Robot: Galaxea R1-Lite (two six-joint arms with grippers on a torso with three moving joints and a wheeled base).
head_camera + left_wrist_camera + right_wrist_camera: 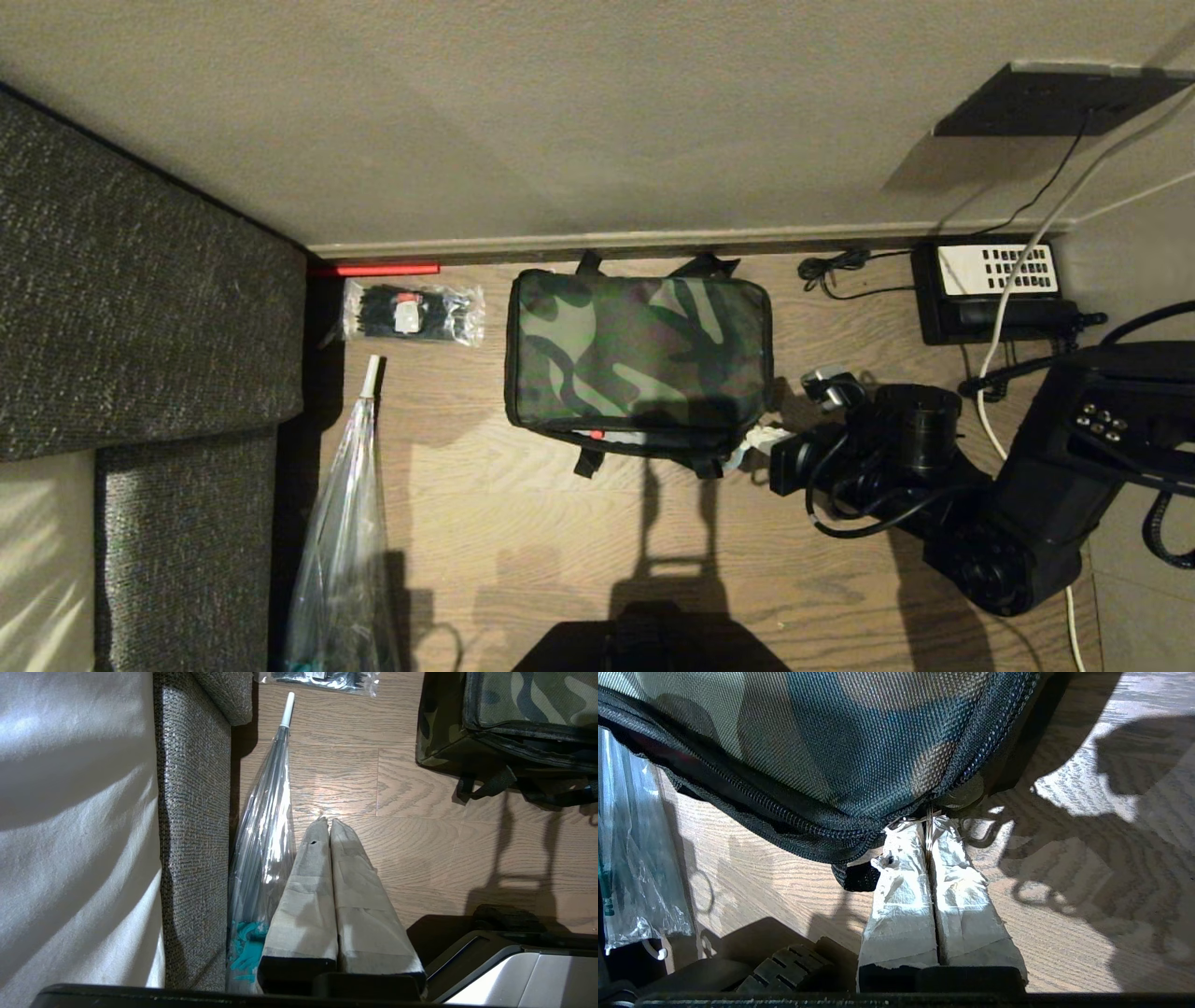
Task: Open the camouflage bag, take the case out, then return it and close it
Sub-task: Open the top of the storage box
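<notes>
wood-grain floor (523, 523) meets a beige wall (560, 121), grey sofa (140, 308) alongside.

No legible text, brand, number or sign anywhere in view. Telephone (995, 291) at 2 o'clock: white keypad panel, key markings too small to read. Clear packet of black ties (412, 313) at 11 o'clock: small red-and-white label, print unreadable.
</notes>
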